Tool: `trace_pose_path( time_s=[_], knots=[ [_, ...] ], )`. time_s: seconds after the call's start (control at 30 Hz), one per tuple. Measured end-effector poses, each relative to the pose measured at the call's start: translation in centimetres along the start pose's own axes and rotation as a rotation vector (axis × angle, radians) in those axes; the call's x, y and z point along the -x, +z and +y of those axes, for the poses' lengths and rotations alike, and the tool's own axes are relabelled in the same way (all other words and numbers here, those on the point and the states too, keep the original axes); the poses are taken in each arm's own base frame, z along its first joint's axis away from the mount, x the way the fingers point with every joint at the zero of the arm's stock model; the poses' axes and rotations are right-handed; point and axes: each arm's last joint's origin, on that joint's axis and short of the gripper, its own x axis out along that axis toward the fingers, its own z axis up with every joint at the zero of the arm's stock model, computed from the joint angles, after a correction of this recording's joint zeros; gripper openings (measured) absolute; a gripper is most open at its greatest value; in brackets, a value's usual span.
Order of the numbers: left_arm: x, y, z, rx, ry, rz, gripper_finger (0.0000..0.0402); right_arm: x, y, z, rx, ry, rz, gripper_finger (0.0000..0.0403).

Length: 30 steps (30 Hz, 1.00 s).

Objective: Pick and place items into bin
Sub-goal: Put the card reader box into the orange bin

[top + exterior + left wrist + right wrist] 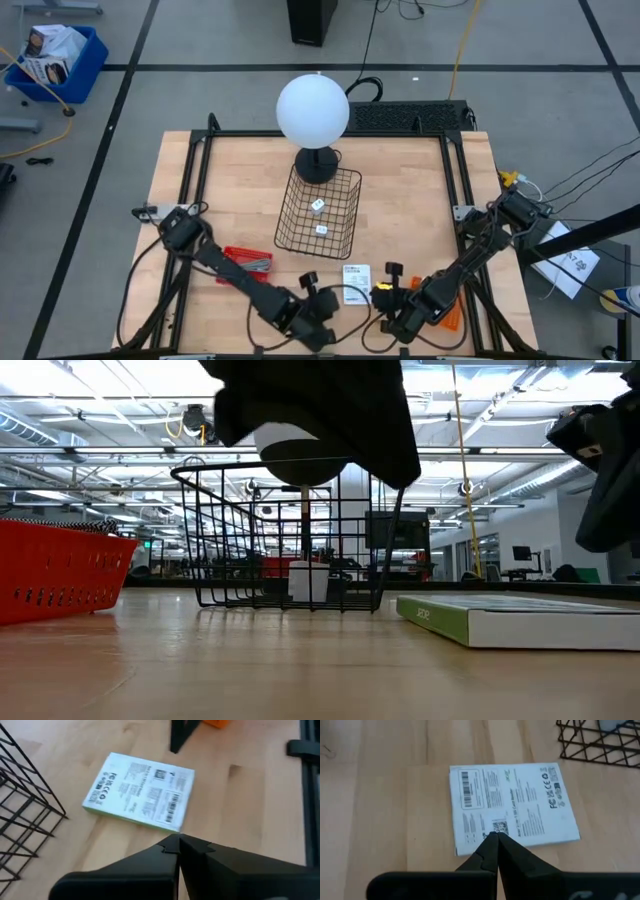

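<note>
The wooden surface (400, 200) carried a black wire bin (320, 210) at its centre, just in front of a white globe lamp (313, 108) at twelve o'clock. Two tiny white blocks (318, 205) already lay inside the bin. At eight o'clock from the bin sat a red tray (247, 262). The flat white packet (356, 283) with black print lay on the surface at five o'clock from the bin, between the two arms. The left pincer (310, 282) hovered just at the packet's nine o'clock, its fingers together. The right pincer (392, 272) waited at the packet's three o'clock, fingers likewise together and holding nothing. The step in hand looked like picking up the packet; next, one pincer would need to spread its fingers and straddle an edge of the thin packet.
</note>
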Motion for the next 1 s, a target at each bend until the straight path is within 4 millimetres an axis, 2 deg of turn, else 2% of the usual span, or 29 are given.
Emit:
trace_pose_path(
  time_s=[0.27,0.43,0.6,0.9,1.0],
  knots=[
    [-1.1,1.1,1.3,0.000,0.004,0.024,0.0007,-1.6,0.2,0.0,0.053,-0.003,0.000,0.0000],
    [-1.2,1.1,1.4,0.005,-0.013,0.042,0.0015,-3.2,0.0,0.0,0.029,0.039,0.073,0.0000],
    [-1.1,1.1,1.3,0.008,-0.021,0.047,0.0004,-4.1,0.0,0.7,0.012,0.089,0.078,0.0000],
    [-1.1,1.0,1.3,0.037,-0.040,0.064,0.0024,-3.4,-0.2,2.4,0.008,0.240,0.054,0.0000],
    [-1.1,1.0,1.2,0.041,-0.041,0.065,0.0025,-3.3,-0.4,2.7,0.009,0.240,0.045,0.0000]
  ],
)
